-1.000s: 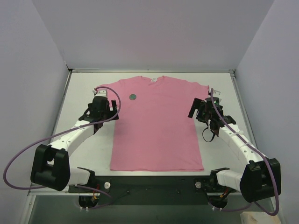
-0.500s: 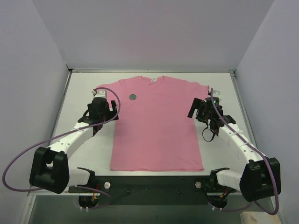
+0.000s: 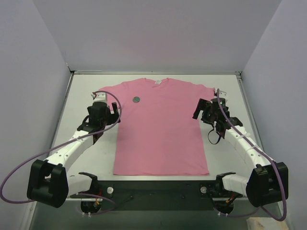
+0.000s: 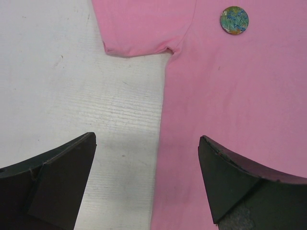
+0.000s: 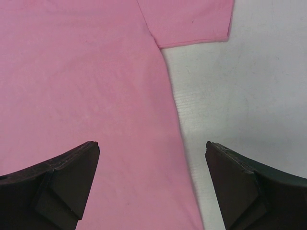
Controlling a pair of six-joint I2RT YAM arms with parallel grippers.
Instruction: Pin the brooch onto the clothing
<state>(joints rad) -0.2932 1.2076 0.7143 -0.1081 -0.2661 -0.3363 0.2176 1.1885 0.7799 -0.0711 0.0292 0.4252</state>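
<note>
Brooch: a small round disc (image 4: 234, 19) with a mottled green-blue face lies flat on the upper chest of the shirt, below the collar and toward its left sleeve; nothing touches it.
Clothing: a plain pink short-sleeved cotton T-shirt (image 3: 160, 129) is spread flat, collar at the far end, hem at the near end.
Shirt edges: the left side seam and left sleeve hem lie in plain sight from the left wrist; the right side edge and right sleeve hem from the right wrist.
Open room: bare strips of the white table (image 3: 79, 103) run down both sides of the shirt, with a narrower strip beyond its collar.
Left gripper (image 4: 146, 143): spread wide and holding nothing, it hovers over the shirt's left side edge just below the sleeve, one finger above cloth, the other above table.
Right gripper (image 5: 151, 146): likewise spread and holding nothing, it straddles the shirt's right side edge below the right sleeve.
Arms: both reach forward from the near edge, angled inward toward the shirt, with purple cables (image 3: 19, 165) looping off them.
</note>
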